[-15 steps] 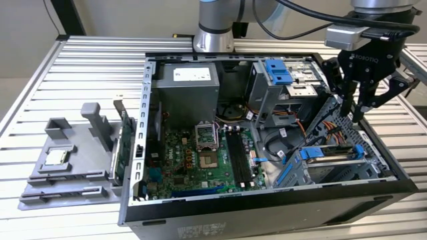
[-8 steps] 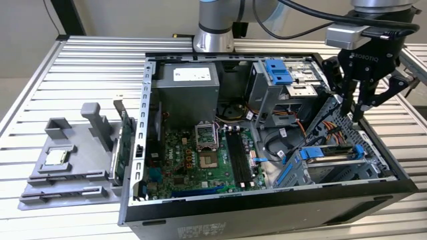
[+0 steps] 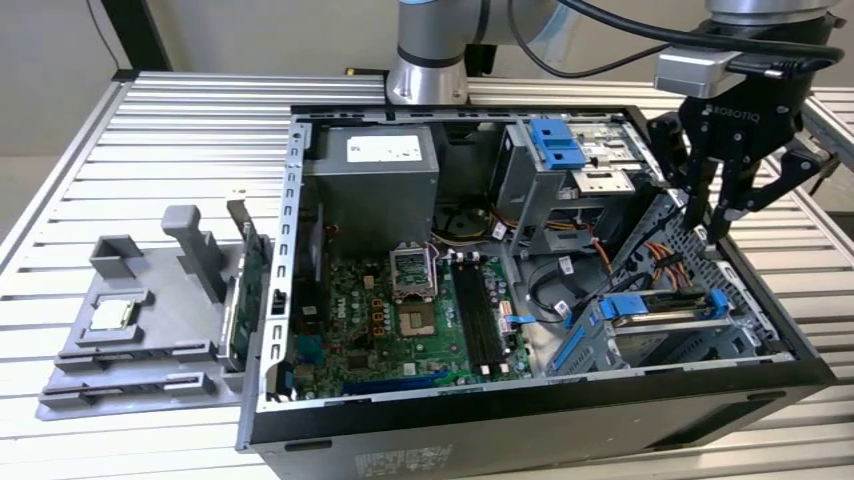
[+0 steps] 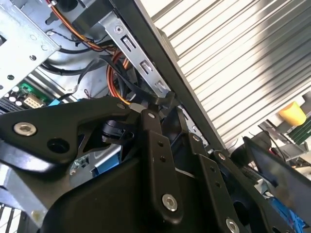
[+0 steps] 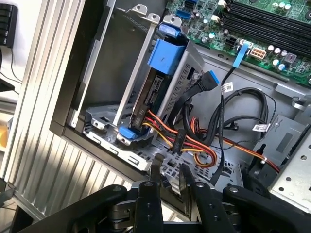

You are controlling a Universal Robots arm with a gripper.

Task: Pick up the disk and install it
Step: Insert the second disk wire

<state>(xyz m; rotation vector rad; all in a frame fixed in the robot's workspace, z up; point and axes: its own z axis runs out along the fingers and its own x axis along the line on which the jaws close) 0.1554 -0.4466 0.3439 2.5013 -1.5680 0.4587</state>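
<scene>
The disk [image 3: 661, 303] sits edge-on in the lower drive bay at the front right corner of the open computer case [image 3: 534, 420], its blue rail frame showing. In the first wrist view the disk [image 5: 148, 99] stands between the bay's metal walls, with a blue tab at either end and orange and red cables plugged in beside it. My gripper [image 3: 709, 215] hangs over the case's right wall, above and behind the disk and not touching it. The fingers [image 5: 155, 171] stand a narrow gap apart with nothing between them, so my gripper [image 5: 170, 174] is open.
A grey power-supply box [image 3: 370, 165] and the green motherboard [image 3: 414, 310] fill the case's left half. An upper drive cage [image 3: 567, 150] carries blue clips. Cables [image 5: 199, 145] lie below the gripper. A grey fixture [image 3: 134, 330] holding a small chip stands on the slatted table [image 3: 187, 130].
</scene>
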